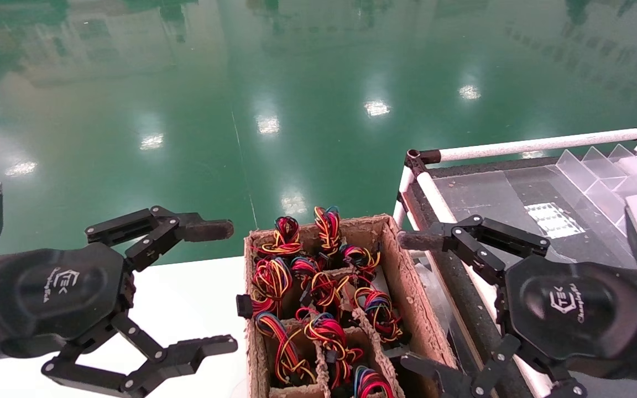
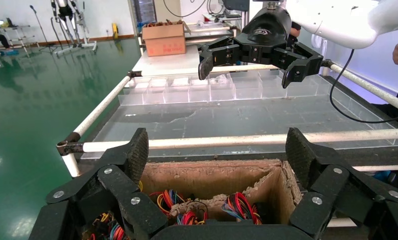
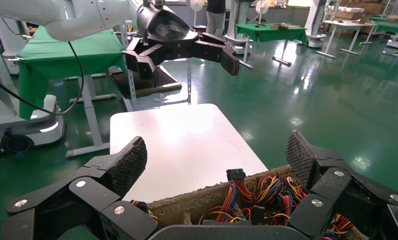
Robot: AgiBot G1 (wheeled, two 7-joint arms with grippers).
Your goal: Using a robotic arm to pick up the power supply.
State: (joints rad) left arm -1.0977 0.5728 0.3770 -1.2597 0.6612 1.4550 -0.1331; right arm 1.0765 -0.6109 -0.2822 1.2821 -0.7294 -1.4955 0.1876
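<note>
A brown cardboard divider box (image 1: 407,293) stands between my two grippers. Looped red, yellow, blue and black wire bundles (image 1: 324,287) fill its compartments. Of each power supply only these wires show; the metal cases are hidden below them. My left gripper (image 1: 213,287) hovers open beside the box's left wall, over the white table. On the other side my right gripper (image 1: 415,304) is open too. The left wrist view looks between its own open fingertips (image 2: 218,150) at the box wall (image 2: 212,177) and wires (image 2: 242,205). The right wrist view does likewise (image 3: 217,152), over wires (image 3: 267,190).
A white table (image 1: 186,287) lies left of the box. At the right, a rack with white pipe rails (image 1: 517,146) carries clear plastic dividers (image 1: 611,177) on a dark tray. Glossy green floor lies beyond. A black connector (image 1: 244,305) pokes over the box's left wall.
</note>
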